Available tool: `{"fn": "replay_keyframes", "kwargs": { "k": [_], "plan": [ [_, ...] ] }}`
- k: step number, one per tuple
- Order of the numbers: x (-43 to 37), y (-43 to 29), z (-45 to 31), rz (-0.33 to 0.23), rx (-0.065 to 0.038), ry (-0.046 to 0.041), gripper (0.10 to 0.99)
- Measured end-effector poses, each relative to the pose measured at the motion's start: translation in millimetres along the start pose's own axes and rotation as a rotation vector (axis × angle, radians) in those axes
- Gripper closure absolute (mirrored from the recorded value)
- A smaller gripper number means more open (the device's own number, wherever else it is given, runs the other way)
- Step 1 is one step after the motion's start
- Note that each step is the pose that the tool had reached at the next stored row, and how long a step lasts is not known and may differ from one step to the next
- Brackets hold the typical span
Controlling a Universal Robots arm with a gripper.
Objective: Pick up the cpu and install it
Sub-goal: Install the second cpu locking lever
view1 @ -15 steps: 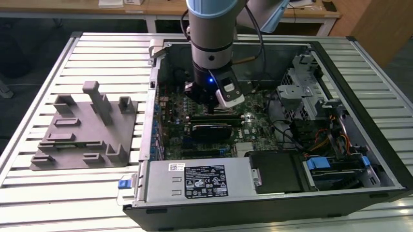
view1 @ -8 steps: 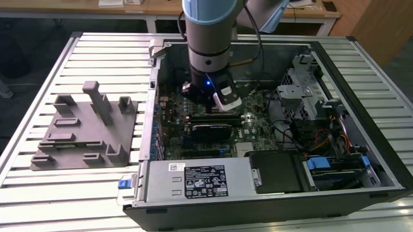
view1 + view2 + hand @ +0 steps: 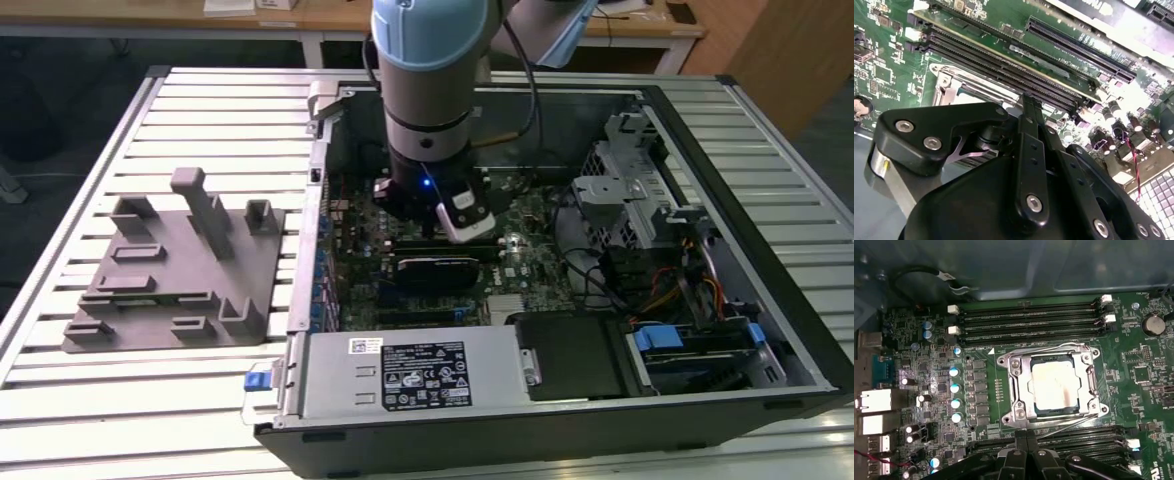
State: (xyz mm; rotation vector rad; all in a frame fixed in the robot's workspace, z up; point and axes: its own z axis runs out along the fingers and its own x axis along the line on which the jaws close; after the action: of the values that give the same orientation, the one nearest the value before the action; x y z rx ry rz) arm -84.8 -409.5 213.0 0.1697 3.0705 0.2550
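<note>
Pale silver-grey square cpu is seen seated in its metal socket frame, just beyond the black gripper, whose fingers are closed on nothing.

cpu pale silver-grey; motherboard green; tool black; fixture grey

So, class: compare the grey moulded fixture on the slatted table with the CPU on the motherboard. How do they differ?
The fixture is large, dull grey, with upright blocks; the CPU is small, flat and pale silver. The fixture lies outside the computer case; the CPU sits in a metal socket frame inside. Both rest flat, ungripped.
</note>
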Motion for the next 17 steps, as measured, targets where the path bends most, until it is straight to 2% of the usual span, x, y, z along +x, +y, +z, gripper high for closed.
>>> {"fn": "replay_keyframes", "kwargs": {
  "k": [4, 11, 15, 17],
  "plan": [
    [-0.2, -3.4, 1.8, 0.0, -0.024, 0.0029, 0.98],
    [-0.3, -6.7, 5.9, 0.0, -0.08, 0.0094, 0.98],
    [-0.3, -7.1, 7.5, 0.0, -0.092, 0.0108, 0.98],
    [-0.3, -7.4, 7.6, 0.0, -0.11, 0.0128, 0.98]
  ]
}}
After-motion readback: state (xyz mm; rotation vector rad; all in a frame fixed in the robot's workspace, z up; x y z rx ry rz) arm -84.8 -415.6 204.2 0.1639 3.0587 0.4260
